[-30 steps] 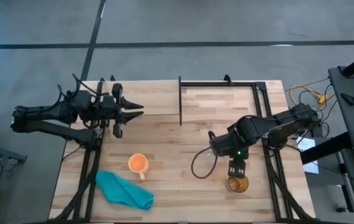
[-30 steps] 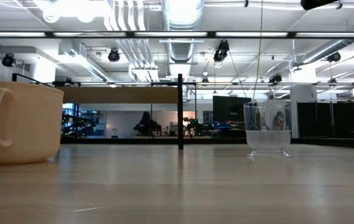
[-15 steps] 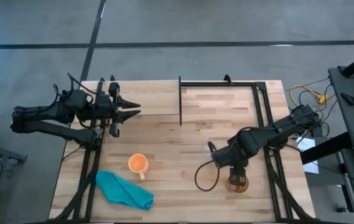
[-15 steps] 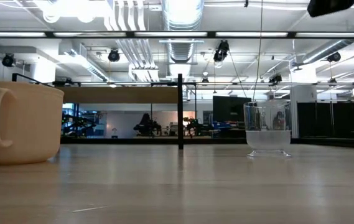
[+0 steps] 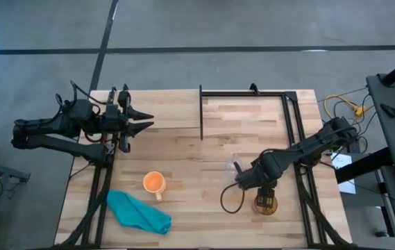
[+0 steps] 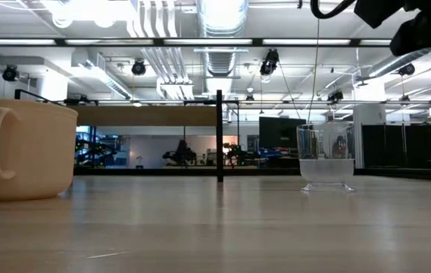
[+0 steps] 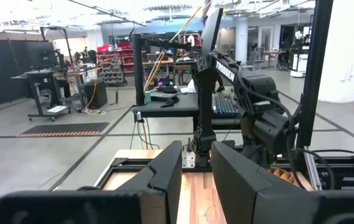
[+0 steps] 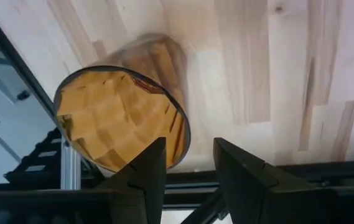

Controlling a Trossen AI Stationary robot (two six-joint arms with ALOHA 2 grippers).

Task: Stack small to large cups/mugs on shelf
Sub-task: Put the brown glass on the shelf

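The amber tumbler (image 5: 266,205) stands upright on its base near the table's near right corner; my right wrist view looks down into its mouth (image 8: 124,118). My right gripper (image 5: 262,192) (image 8: 189,162) hovers just above it, open. One finger is over the mouth and the other outside the wall; I see no touch. The orange mug (image 5: 154,183) (image 6: 22,149) stands mid-table. The tiny clear glass cup (image 5: 232,166) (image 6: 326,155) stands on its foot. My left gripper (image 5: 141,121) (image 7: 196,180) is open, waiting over the left end of the pale shelf (image 5: 173,111) (image 6: 147,115).
A teal cloth (image 5: 138,212) lies crumpled near the near-left edge. A black post (image 5: 200,111) (image 6: 219,136) stands at the shelf's right end. Black frame rods (image 5: 291,132) run along the right side, close to the tumbler. A black cable (image 5: 226,201) loops beside my right gripper.
My right gripper has moved toward the table's near edge and come down over the amber tumbler; its arm now dips into the top right of the low view. My left arm has drawn back slightly toward the table's left edge. The cups have not moved.
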